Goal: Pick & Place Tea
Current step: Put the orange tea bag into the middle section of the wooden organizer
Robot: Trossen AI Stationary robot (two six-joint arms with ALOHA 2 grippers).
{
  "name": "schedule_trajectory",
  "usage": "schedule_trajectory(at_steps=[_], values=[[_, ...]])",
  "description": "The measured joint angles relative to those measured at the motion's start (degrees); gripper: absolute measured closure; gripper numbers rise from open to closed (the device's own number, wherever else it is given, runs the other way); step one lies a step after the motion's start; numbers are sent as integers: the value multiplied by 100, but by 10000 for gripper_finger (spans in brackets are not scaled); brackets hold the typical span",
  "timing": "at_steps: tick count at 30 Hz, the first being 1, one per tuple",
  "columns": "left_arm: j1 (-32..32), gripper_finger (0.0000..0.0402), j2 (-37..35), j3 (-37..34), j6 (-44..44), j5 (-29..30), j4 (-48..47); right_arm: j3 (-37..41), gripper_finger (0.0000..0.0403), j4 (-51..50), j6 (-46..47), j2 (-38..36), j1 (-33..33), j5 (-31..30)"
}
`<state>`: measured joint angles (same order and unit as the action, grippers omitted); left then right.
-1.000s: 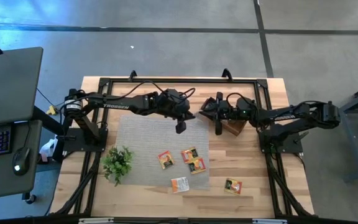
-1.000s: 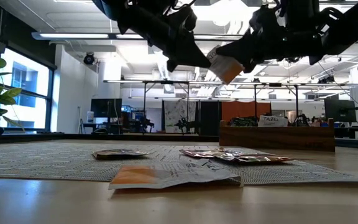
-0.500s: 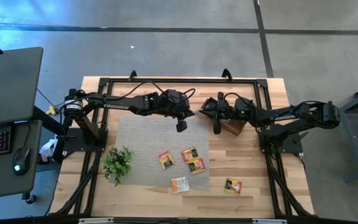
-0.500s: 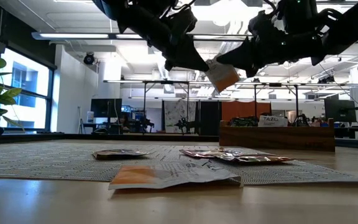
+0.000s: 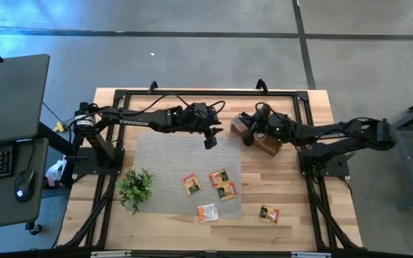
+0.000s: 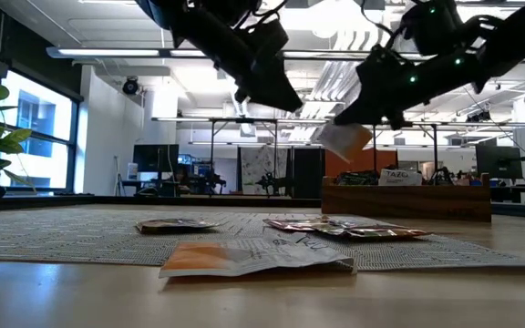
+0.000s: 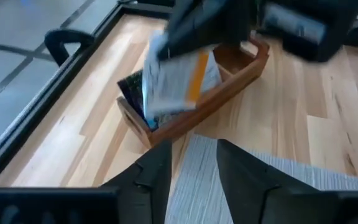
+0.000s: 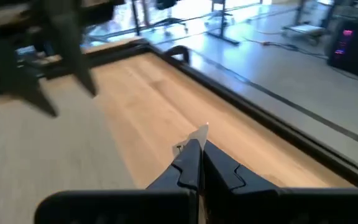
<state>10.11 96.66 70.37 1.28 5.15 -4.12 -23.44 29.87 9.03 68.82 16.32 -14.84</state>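
My right gripper point(image 6: 365, 117) is shut on an orange-and-white tea sachet point(image 7: 178, 79), which is in the air above the far-left end of a wooden box point(image 7: 197, 115). My left gripper point(image 7: 192, 163) stands open a little to the left of it, over the grey mat's far edge, with nothing between its fingers. Several more sachets point(image 5: 219, 178) lie flat on the grey woven mat point(image 5: 165, 161). One sachet point(image 5: 269, 213) lies on the bare wood. My right gripper pinches the sachet between its two fingers by one edge point(image 8: 202, 131), of which only a thin white sliver shows past the fingertips. The fingers come from the table's right side, slanting slightly down. The sachet point(image 6: 344, 140) hangs tilted below them, clear of the box and the table.
The wooden box point(image 5: 265, 142) holds dark sachets point(image 7: 133, 92) at its far-left end. A green plant sprig point(image 5: 135, 188) stands at the mat's near-left corner. A black frame point(image 5: 206, 92) runs round the table's edges.
The sachet was held between both grippers' tips. My left gripper has let go of it and now stands apart from it. My right gripper has turned and sunk toward the wooden box, carrying the sachet down and to the right.
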Motion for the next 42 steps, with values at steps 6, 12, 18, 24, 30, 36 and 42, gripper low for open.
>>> schedule_trajectory(at_steps=[6,12,18,24,30,36,42], values=[[0,273,0,0,48,0,-171,0,402,-1978,807,-1147,29,-803],[0,273,0,0,48,4,-183,470,402,-1900,1471,-1570,-383,-1596],[0,273,0,0,48,15,-181,1195,403,-1051,2054,-1516,-606,-2324],[0,273,-2,0,48,68,-181,1785,403,155,2059,-1516,-675,-2494],[0,273,0,-2,50,190,-179,2078,399,406,2056,-1511,-674,-2467],[0,273,-1,-2,50,206,-141,2087,372,969,1527,-1511,-670,-2159],[0,273,0,-2,56,208,-140,2087,331,936,1408,-1511,-665,-2056]])
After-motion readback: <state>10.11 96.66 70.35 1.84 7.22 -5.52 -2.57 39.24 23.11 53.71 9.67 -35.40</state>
